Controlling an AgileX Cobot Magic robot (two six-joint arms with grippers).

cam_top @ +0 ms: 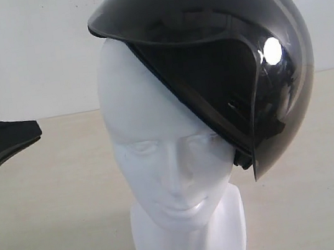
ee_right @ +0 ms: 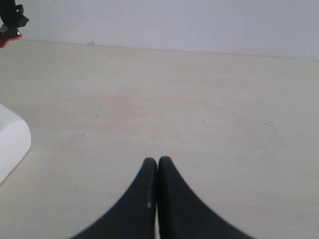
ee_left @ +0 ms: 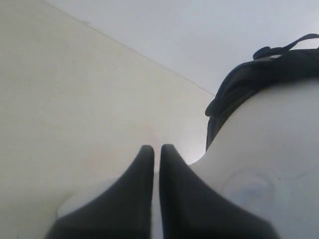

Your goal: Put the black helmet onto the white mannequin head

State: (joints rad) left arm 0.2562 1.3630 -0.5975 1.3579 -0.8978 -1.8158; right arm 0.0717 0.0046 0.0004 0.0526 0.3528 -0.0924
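Mid-frame, the black helmet (cam_top: 232,58) sits tilted on the white mannequin head (cam_top: 165,156). The right gripper (ee_right: 157,162) is pinched closed, and the left gripper (ee_left: 156,149) apparently is too.

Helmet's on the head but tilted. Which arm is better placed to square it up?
Probably left. The left end effector, shut, sits beside the head; its camera sees head and helmet close by. The right end effector, also shut, faces table, only the base corner and a black-and-red piece, likely of the helmet, in view.
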